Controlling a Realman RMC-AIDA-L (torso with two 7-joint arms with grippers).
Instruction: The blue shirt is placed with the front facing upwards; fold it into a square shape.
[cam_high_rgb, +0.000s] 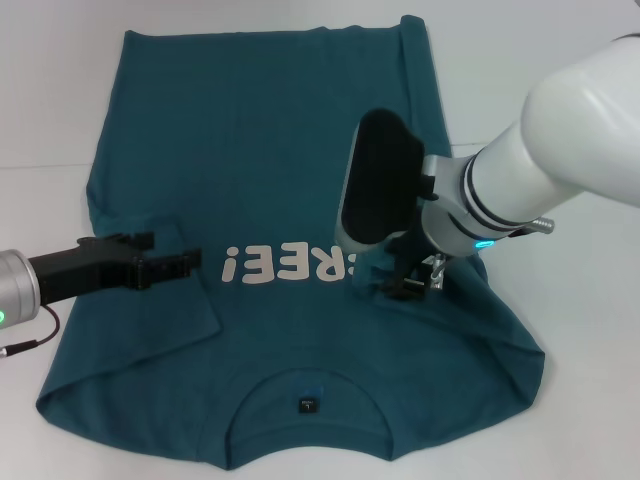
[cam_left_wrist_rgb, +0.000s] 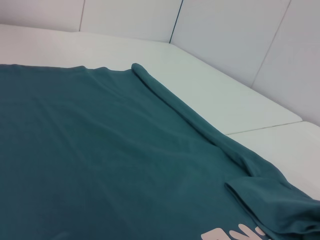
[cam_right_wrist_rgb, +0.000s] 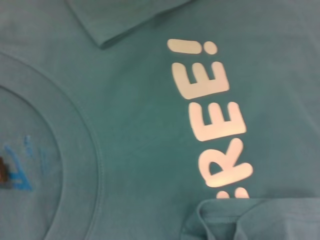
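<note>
The blue shirt (cam_high_rgb: 250, 150) lay front up on the white counter (cam_high_rgb: 560, 420), its round neck (cam_high_rgb: 308, 400) toward the robot and its hem at the far side. The off-white print (cam_high_rgb: 285, 267) ran across the chest, reading upside down from the head view, with its first letter hidden behind the right arm. The robot's-left sleeve (cam_high_rgb: 160, 300) was folded inward over the body (its hemmed edge showed as a diagonal flap in the right wrist view). The robot's-right edge of the shirt was rolled up in a long ridge running toward the far hem (cam_left_wrist_rgb: 175, 102), and the right sleeve was bunched into a wrinkled lump beside the print (cam_right_wrist_rgb: 250, 220).

The right gripper (cam_high_rgb: 405, 283) was down at that bunched cloth, just beside the end of the print, its dark fingers (cam_high_rgb: 412, 287) low against the fabric. Teal cloth rose up around them, and they were partly open at a fold of the shirt, though the wrist housing covered most of the contact.

The left gripper (cam_high_rgb: 170, 265) reached in level from the robot's left, above the folded sleeve, with its black fingers (cam_high_rgb: 165, 262) pointing toward the exclamation mark of the print. They were spread wide open, with nothing between them; whether they touched the cloth could not be told.
</note>
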